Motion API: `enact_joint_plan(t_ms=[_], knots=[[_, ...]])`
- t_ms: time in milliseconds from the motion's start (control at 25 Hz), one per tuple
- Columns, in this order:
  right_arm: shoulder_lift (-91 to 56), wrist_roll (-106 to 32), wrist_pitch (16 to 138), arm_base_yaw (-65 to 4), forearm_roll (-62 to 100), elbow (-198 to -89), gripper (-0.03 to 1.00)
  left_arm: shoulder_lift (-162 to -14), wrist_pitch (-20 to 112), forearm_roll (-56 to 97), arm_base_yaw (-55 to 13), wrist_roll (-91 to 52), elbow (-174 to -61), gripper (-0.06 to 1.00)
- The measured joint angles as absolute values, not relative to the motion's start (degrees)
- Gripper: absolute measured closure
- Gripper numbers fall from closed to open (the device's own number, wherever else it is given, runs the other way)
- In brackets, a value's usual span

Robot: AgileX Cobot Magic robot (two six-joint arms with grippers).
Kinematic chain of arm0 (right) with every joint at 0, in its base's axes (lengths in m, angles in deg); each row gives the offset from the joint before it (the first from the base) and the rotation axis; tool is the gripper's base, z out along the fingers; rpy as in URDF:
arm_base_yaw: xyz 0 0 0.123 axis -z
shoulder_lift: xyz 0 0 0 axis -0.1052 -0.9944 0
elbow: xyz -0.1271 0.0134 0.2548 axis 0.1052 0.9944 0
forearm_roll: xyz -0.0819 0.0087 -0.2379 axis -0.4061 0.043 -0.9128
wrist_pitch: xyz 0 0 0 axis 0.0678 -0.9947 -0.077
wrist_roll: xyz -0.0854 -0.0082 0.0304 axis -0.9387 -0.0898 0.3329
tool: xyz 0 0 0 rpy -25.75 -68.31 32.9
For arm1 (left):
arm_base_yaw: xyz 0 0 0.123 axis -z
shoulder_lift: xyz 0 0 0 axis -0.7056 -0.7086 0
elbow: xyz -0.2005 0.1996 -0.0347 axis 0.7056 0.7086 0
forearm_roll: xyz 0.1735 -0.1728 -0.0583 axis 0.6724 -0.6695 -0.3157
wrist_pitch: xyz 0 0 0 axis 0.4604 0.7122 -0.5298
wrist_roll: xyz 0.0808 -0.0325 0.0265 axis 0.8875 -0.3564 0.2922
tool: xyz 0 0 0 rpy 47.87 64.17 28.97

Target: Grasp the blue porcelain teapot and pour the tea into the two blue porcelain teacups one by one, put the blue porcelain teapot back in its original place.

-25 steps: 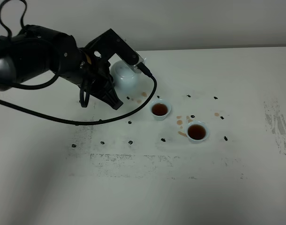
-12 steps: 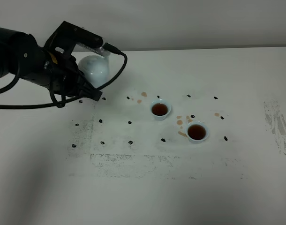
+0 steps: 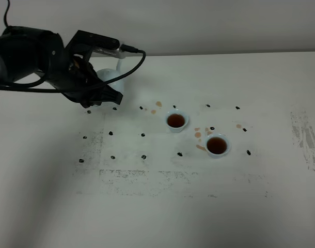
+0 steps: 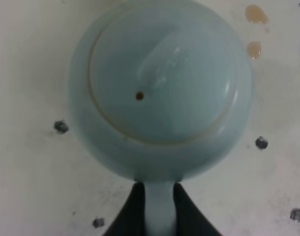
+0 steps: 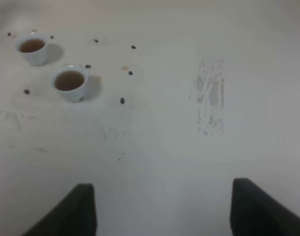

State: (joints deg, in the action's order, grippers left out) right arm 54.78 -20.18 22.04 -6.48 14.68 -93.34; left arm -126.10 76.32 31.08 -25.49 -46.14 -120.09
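Observation:
The pale-blue teapot (image 3: 109, 77) stands upright at the back left of the table, mostly hidden behind my left arm. In the left wrist view the teapot (image 4: 162, 83) is seen from above, with its lid on. My left gripper (image 4: 159, 191) is shut on its loop handle. I cannot tell whether the teapot rests on the table. In the exterior view the left gripper (image 3: 112, 94) is at the teapot's near side. Two small blue teacups (image 3: 176, 120) (image 3: 217, 144) hold brown tea. Both also show in the right wrist view (image 5: 33, 47) (image 5: 70, 82). My right gripper (image 5: 165, 216) is open, empty and far from the cups.
Brown tea drops (image 3: 156, 107) (image 3: 199, 135) lie on the white table (image 3: 147, 206) near the cups. Small dark marks (image 3: 143, 156) dot the table's middle. Grey scuffed patches (image 3: 304, 139) lie at the right and front. A black cable (image 3: 142, 62) loops from the left arm.
My left arm has carried the teapot left, away from the cups, to the back left of the table. The cups have not moved.

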Motion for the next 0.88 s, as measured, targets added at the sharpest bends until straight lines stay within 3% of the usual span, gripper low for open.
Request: enact_joint_plan(t_ms=[360,880], knots=[[54.78,-20.18,22.04,-6.48,14.68,-93.34,0.41,-135.32,79.14,28.50,-22.40,-46.25,-129.30,0.91],[54.78,-20.18,22.04,-6.48,14.68,-93.34,0.41,-139.00,78.92,29.55,-22.21,-46.25,-129.88,0.91]])
